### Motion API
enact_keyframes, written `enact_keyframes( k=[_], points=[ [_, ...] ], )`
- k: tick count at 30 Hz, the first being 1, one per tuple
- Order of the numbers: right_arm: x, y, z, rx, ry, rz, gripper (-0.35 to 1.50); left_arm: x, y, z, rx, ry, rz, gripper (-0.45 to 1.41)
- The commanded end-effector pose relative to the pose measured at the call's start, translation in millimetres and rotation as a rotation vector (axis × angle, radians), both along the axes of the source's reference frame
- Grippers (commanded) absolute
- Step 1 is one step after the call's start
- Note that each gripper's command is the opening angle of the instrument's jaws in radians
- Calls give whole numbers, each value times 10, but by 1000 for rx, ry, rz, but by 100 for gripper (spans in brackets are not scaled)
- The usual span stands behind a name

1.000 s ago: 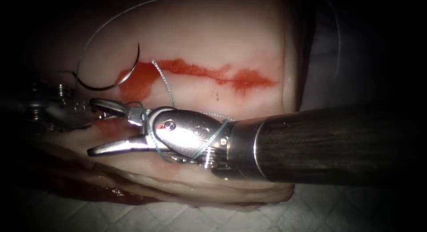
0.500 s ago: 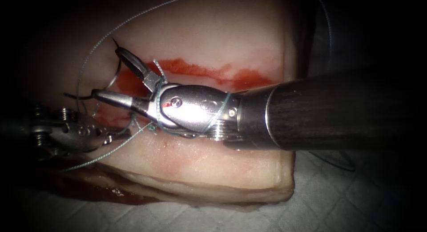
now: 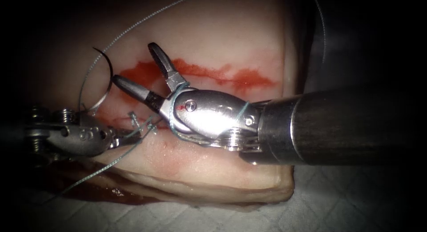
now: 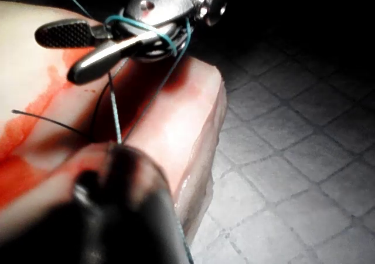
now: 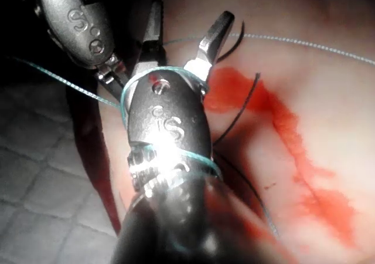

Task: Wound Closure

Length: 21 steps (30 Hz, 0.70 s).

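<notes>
Endoscope view shows your right tool [image 3: 141, 68] over the left end of the upper cut [image 3: 209, 74], its fingers spread wide and grasping nothing, with thread [image 3: 242, 111] wound around its wrist in what looks like two turns. Your left tool [image 3: 126, 135] lies low at the left, below the upper cut; its fingers look clenched on the thread near a small frayed tangle, though the shadow there leaves that uncertain. The needle [image 3: 106, 78] lies loose on the tissue [image 3: 213, 32] just left of the upper cut's end, held by neither tool, and it does not appear to be driven in. I judge three risks: the wraps could slide off the wrist if the tool tilts, the spread fingers could catch the loose needle just beside them, and a hard pull from the left could tear the tissue edge where the thread emerges. The right wrist view shows the same teal wraps [image 5: 176, 156] around the right tool. Counted: two tools, one needle, two cuts, one long strand, one smear of red fluid [image 3: 249, 78] along the upper cut.
</notes>
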<state>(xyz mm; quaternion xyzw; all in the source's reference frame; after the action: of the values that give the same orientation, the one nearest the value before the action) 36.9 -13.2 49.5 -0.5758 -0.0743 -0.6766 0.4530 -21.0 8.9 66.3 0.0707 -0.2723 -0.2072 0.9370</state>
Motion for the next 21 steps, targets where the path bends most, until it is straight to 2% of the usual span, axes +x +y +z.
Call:
enact_keyframes(
  k=[1, 5, 13, 15, 17, 21],
  points=[
    [4, -4, 5, 44, -9, 9, 99, -1, 2, 9, -15, 17, -6, -45],
    [-1, -11, 20, 149, -68, 37, 96, 13, 12, 14, -39, 52, -34, -45],
    [-4, -10, 37, 212, -62, 91, 93, 13, 27, 4, -133, 60, -42, -45],
    [-5, -9, 39, 225, -76, 103, 93, 14, 28, 1, -166, 70, -32, -45],
    [-8, -4, 43, 251, -80, 148, 93, 13, 17, 1, -220, 111, 25, -45],
    [-13, -2, 46, 259, -86, 161, 93, 19, 9, -4, -252, 137, 87, -45]
  ],
)
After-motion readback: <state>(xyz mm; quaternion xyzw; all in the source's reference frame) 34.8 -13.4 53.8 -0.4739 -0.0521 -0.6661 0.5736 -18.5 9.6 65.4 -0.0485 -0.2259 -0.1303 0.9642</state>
